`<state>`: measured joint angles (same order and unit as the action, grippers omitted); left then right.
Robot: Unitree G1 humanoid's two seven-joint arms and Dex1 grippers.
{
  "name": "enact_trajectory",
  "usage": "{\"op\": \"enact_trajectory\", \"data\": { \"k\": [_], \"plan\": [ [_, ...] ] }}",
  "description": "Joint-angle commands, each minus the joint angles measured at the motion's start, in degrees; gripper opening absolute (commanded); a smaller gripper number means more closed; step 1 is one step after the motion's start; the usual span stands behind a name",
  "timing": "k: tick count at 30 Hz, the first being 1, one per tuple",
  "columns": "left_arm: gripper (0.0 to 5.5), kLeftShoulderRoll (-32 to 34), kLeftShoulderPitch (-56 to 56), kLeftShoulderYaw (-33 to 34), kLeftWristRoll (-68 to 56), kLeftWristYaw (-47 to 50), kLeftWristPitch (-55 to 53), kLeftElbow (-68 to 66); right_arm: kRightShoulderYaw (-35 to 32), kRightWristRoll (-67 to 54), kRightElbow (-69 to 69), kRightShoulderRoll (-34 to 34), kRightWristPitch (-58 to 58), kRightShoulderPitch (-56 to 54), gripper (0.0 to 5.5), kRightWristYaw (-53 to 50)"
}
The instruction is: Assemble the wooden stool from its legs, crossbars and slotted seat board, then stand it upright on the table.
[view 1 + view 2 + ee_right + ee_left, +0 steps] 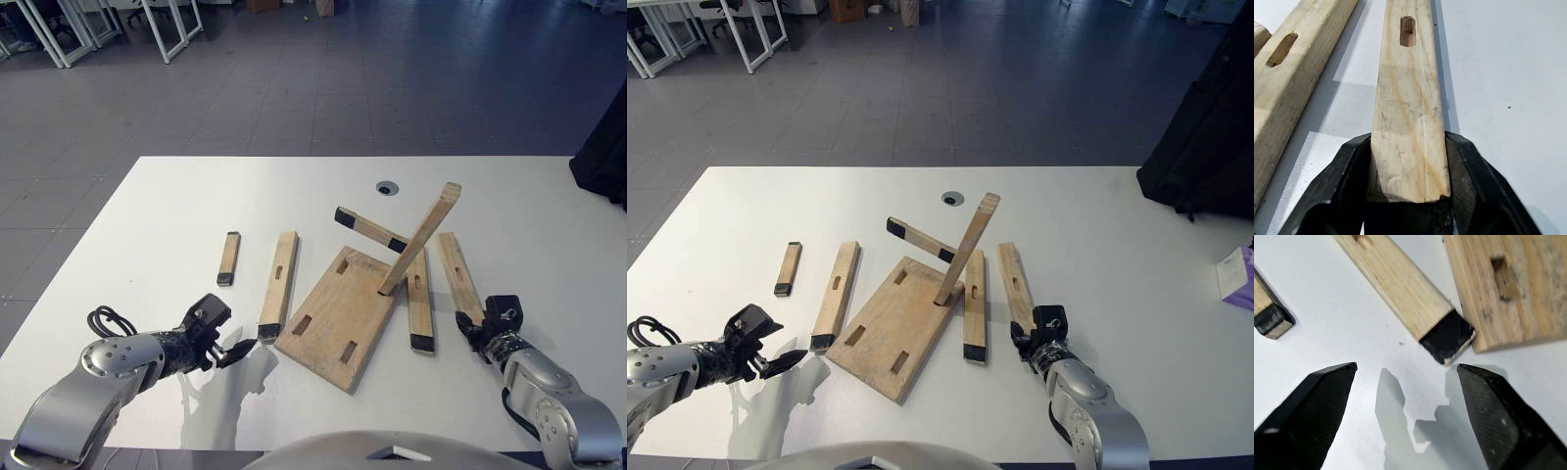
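Pale-wood legs (279,284), black tips; tan seat board (328,305); white table (157,225).

A round cable hole (388,187) sits far centre; a black bag (1205,147) stands on the grey tiled floor (294,88) at right, with a purple-and-white box (1239,277) nearer.

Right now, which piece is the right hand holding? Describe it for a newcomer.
On the white table, find the slotted seat board with one leg leaning up from it. To its right lie two bars; take the outer slotted bar. Its near end is capped in black, clamped in the right hand, and its neighbour also ends in a black cap.
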<state>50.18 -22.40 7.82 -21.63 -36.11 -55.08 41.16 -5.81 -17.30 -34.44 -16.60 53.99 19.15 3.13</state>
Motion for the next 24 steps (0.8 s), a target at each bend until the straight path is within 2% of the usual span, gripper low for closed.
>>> {"op": "enact_trajectory", "data": {
  "k": [1, 7, 12, 14, 15, 16, 20, 24],
  "plan": [
    [3.79, 0.0, 1.6, -5.4, 3.2, 1.9, 1.9, 0.1, -0.5, 0.5, 2.0, -0.3, 3.8, 0.3, 2.04, 0.1],
    [3.79, -2.5, 5.9, -14.4, 9.5, 6.3, 4.5, -4.8, -2.0, 0.2, 1.9, -0.8, 5.7, -4.4, 2.04, 0.8],
    [3.79, -4.3, 7.2, -17.7, 11.9, 7.6, 6.1, -7.2, -2.1, 0.4, 2.7, -1.1, 6.7, -7.2, 2.04, 1.7],
    [3.79, -2.8, 7.3, -20.0, 12.2, 6.3, 4.7, -5.2, -2.4, 0.3, 2.3, -1.1, 7.3, -8.0, 2.04, 1.8],
    [3.79, 0.0, 7.5, -21.8, 12.1, 4.6, 2.4, -2.5, -2.9, 0.2, 2.0, -1.1, 7.6, -8.4, 2.04, 1.9],
    [3.79, -0.1, 8.3, -22.2, 11.2, 4.8, -0.8, 0.0, -3.2, 0.2, 2.1, -1.3, 7.8, -9.4, 2.04, 2.0],
    [3.79, -7.3, 13.4, -25.1, 9.3, 9.4, -13.2, 6.2, -3.8, 0.3, 3.2, -2.0, 8.6, -13.1, 2.04, 2.6],
    [3.79, -10.5, 15.2, -24.8, 8.3, 11.8, -20.0, 7.6, -4.3, 0.4, 3.2, -1.9, 9.0, -13.7, 2.04, 2.6]
  ]
}}
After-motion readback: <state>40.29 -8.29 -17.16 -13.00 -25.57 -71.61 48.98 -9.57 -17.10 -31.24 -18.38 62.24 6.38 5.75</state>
